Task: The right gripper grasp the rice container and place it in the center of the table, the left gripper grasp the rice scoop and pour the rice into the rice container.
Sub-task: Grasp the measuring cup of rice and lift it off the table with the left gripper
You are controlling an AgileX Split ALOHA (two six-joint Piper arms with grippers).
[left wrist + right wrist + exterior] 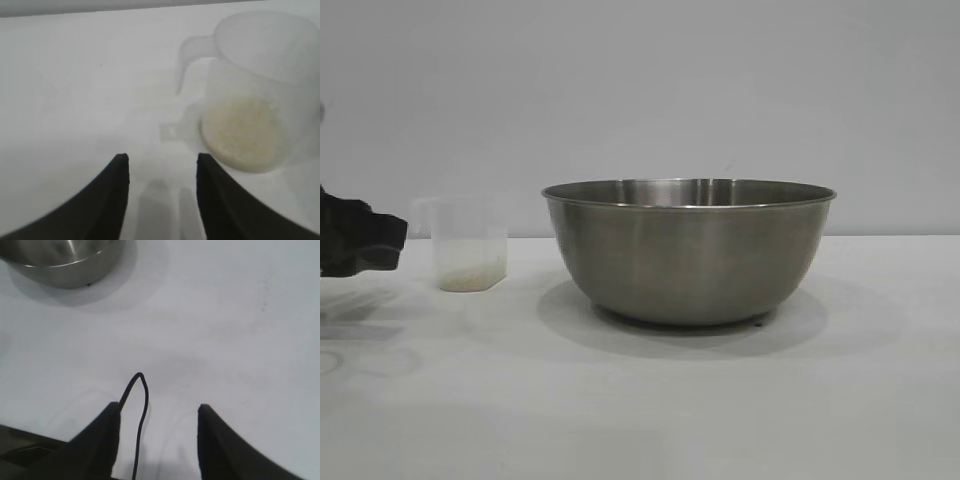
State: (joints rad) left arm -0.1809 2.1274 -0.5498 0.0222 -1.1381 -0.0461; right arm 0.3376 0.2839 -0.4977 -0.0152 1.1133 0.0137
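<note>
No readable text, labels, brands, numbers or signs appear on anything.

A plain, pale grey wall (640, 90) with no markings fills the space behind. A smooth, flat white tabletop (650, 400) spreads beneath and ahead of the claws, meeting that wall in a straight level line. Soft, even light leaves faint, blurred shadows on the white surface.

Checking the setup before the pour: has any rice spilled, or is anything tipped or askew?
Nothing stands out. The rice scoop stands upright with its rice inside, the rice container sits level on the table, and the left gripper is open beside the scoop.
</note>
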